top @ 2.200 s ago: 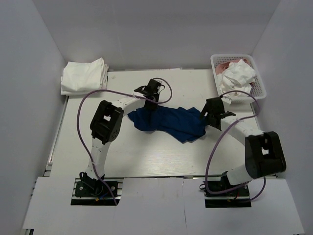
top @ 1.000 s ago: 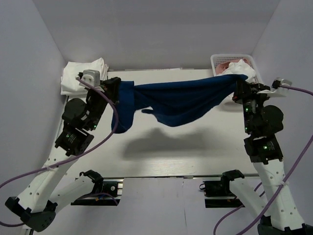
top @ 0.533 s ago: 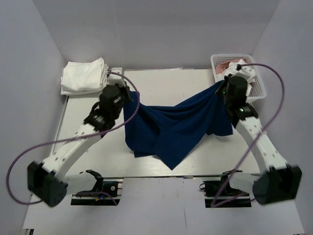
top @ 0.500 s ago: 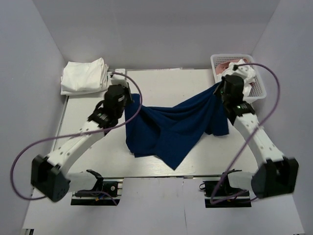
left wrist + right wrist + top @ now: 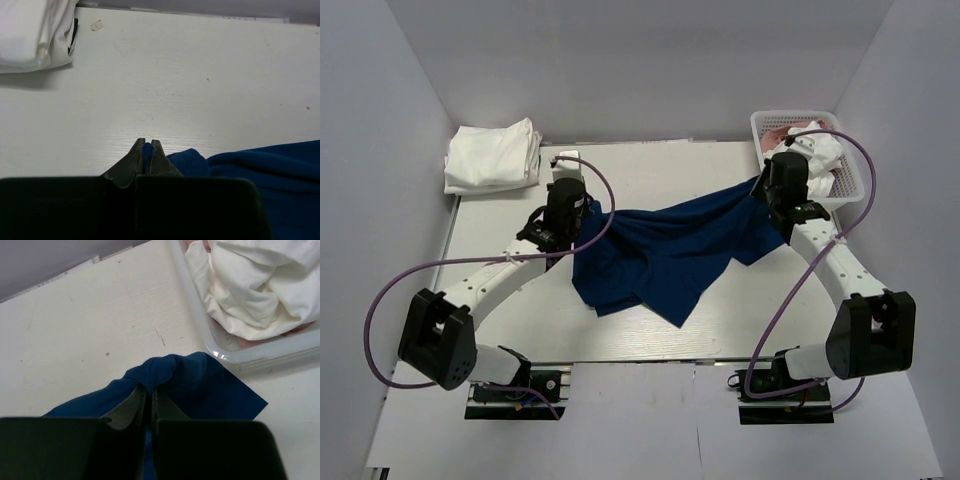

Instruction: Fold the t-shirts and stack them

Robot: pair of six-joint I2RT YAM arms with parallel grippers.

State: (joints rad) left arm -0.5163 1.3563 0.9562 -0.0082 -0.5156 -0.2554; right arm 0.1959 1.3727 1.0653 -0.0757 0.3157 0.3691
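A navy blue t-shirt (image 5: 660, 250) is stretched across the middle of the table, its lower part bunched on the surface. My left gripper (image 5: 582, 212) is shut on the shirt's left end (image 5: 147, 150), a fold of blue cloth pinched between the tips. At the right end (image 5: 170, 371), my right gripper (image 5: 763, 192) is shut on the cloth close to the basket. Folded white t-shirts (image 5: 490, 155) lie stacked at the back left corner (image 5: 30, 35). More white tees (image 5: 808, 155) fill the basket (image 5: 250, 280), with a bit of pink cloth (image 5: 780, 132) beneath.
The white lattice basket (image 5: 854, 178) stands at the back right, its rim (image 5: 260, 352) right beside my right gripper. White walls enclose the table on three sides. Purple cables loop from both arms.
Both grippers have moved up and toward the back with the navy shirt now held by both. Less of the cloth now rests on the table.
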